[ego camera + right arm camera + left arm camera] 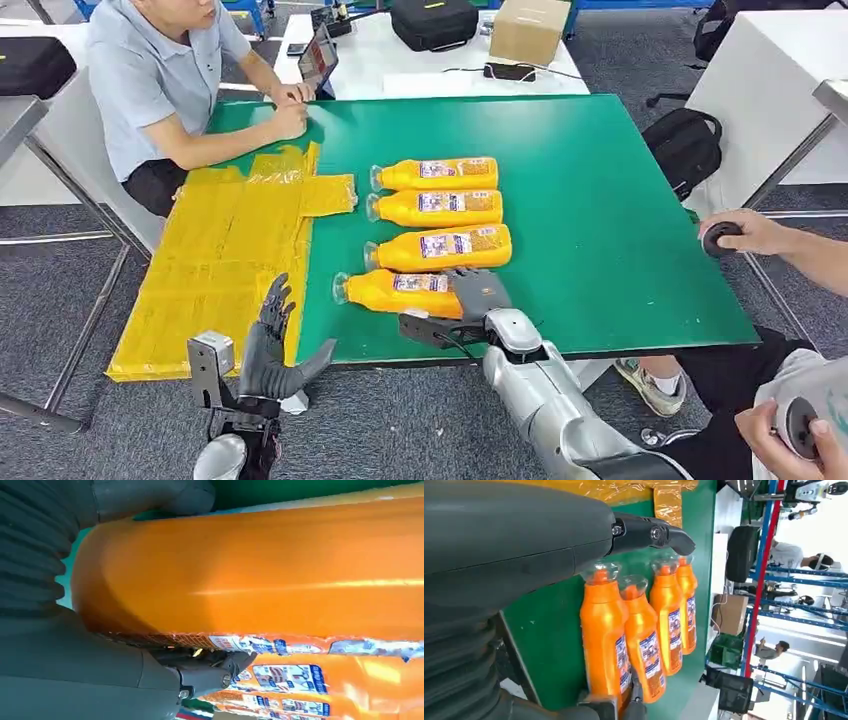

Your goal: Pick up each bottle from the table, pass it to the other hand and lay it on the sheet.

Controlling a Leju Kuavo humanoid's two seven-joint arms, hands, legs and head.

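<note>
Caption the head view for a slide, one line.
Right hand on the nearest of four orange bottles on the green table; left hand open beside the yellow sheet.

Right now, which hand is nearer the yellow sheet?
Left. The left hand hovers open off the table's near edge, beside the yellow sheet; the right hand rests on the nearest bottle, further away.

silver arms, dark grey left hand (268,345), right hand (478,292).
</note>
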